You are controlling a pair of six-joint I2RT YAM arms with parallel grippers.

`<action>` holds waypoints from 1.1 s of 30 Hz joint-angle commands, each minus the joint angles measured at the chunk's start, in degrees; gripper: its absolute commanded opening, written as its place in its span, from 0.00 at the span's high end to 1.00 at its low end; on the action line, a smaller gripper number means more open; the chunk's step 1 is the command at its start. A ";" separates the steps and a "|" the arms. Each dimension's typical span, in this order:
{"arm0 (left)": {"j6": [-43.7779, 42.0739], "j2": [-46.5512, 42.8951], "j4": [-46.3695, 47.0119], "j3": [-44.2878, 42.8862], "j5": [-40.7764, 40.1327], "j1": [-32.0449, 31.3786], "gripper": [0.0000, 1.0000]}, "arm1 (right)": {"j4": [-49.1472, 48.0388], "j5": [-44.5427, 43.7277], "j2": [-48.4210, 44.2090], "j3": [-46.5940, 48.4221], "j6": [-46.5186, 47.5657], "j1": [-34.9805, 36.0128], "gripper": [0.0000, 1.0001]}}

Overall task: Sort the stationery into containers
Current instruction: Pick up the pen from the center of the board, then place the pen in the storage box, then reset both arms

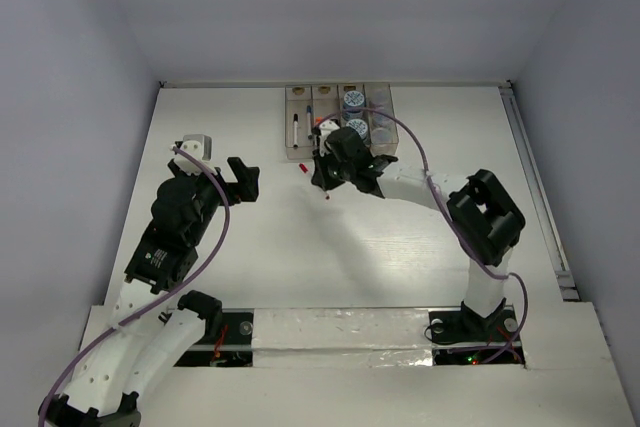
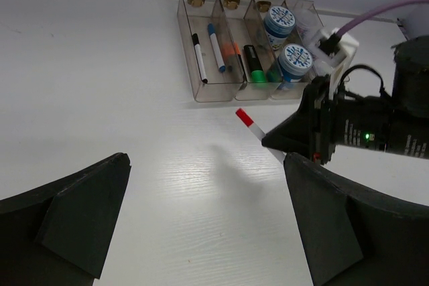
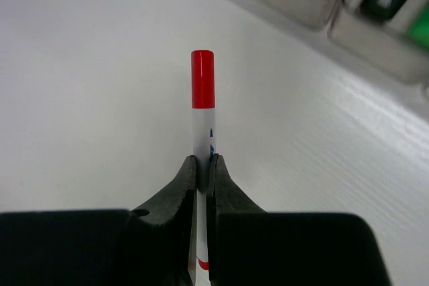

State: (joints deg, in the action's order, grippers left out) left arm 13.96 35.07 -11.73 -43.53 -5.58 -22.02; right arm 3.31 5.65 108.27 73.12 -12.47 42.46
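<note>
Spreads the left gripper (image 1: 244,179) wide, holding nothing, well apart from the tray (image 2: 228,92). Clamps the right gripper (image 3: 203,165) shut on the red-capped pen (image 3: 202,108), long axis straight out past the fingertips, cap leading. Finds the tray near, ahead and right of those fingers.

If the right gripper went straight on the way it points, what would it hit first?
Likely bare table: the right gripper holds the pen pointing ahead, so its red cap would touch first. The tray lies off to the right. Depth is unclear.
</note>
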 commanded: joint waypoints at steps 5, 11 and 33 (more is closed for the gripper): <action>-0.60 -0.70 3.03 0.20 0.14 0.31 0.01 | -5.68 -5.30 5.27 17.73 -4.23 -0.18 1.00; -0.60 -0.62 3.11 0.29 0.31 0.31 0.01 | -6.12 -15.84 15.91 33.03 -8.09 -2.20 1.00; -0.51 -1.49 2.41 0.02 -3.56 0.31 0.01 | -8.38 -17.69 3.60 27.24 -5.82 -4.58 0.13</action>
State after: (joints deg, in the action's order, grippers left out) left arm 13.96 34.87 -11.77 -43.53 -7.46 -22.02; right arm 2.72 -11.79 127.98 109.34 -20.67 37.58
